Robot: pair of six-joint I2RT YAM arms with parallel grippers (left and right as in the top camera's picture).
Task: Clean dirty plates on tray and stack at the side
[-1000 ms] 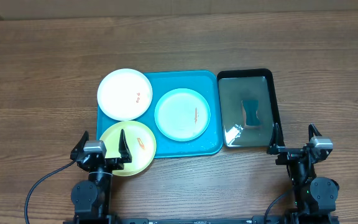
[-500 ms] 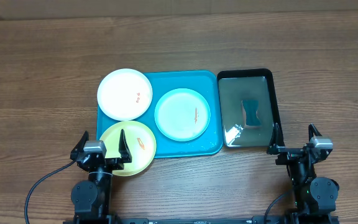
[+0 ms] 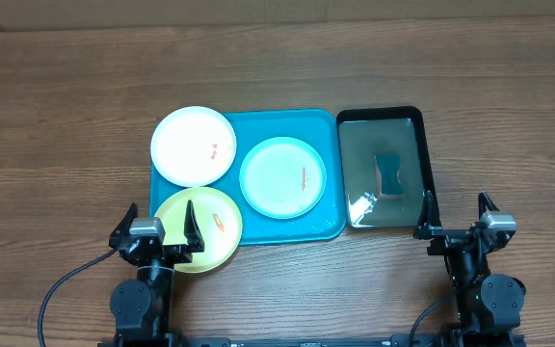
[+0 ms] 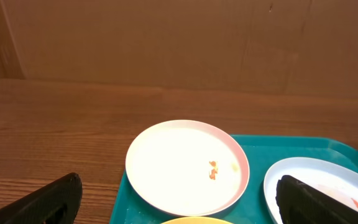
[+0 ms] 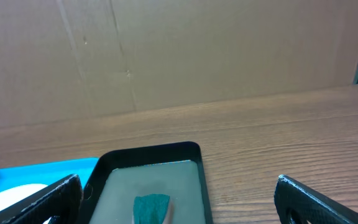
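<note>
Simply wood-grain table (image 3: 277, 58), cardboard wall (image 5: 197, 50) behind

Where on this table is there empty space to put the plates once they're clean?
Bare table lies left of the blue tray, right of the black tray, and all along the far side. The blue tray is crowded with three plates.

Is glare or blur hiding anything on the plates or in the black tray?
Overhead: even light, sharp; white glare in the black tray's near-left corner, teal pad readable. Left wrist: white plate's smear clear. Right wrist: no glare spot on the tray.
</note>
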